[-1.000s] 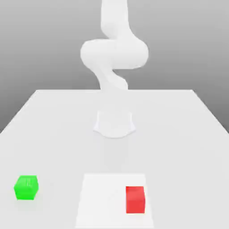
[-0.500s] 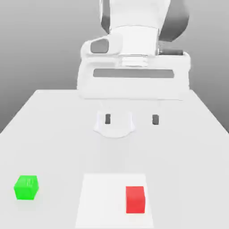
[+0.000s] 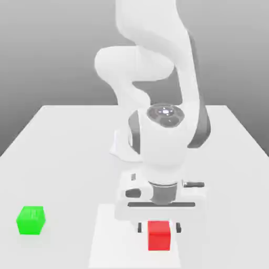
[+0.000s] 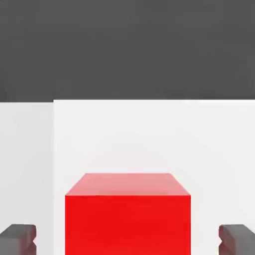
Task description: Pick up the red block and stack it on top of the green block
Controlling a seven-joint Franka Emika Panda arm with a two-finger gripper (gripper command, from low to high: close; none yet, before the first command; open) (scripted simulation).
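Low in the frame, the gripper (image 3: 158,227) straddled the red block (image 3: 159,235), fingers apart; uneven closing risked nudging it.

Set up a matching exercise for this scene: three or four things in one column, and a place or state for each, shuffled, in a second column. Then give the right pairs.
Things:
1. red block
2. green block
3. gripper
4. white mat

Places or states:
A. alone near the exterior view's left edge of the table
B. lowered, one finger on either side of the red block
C. flat on the table, under the red block
D. on the white mat, between the two fingers

Pairs: 1-D, 2-A, 3-B, 4-C
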